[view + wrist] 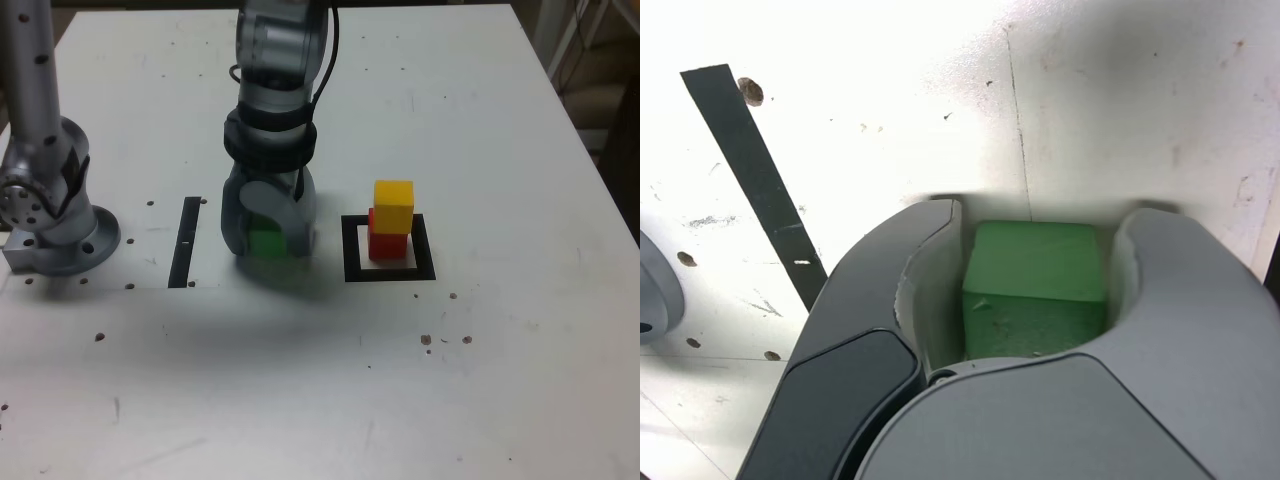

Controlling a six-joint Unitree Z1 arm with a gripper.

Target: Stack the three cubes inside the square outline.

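Grey jaws of the gripper (1035, 290) are pressing on both sides of the green cube (1035, 285), which is sitting on the white table (300, 400). In the exterior view the gripper (268, 240) is reaching down between a narrow black strip (186, 242) on that view's left and the square outline (389, 248) on its right. Inside the outline the yellow cube (393, 205) is resting on the red cube (387, 243). The arm's base (50, 200) is standing at the far left.
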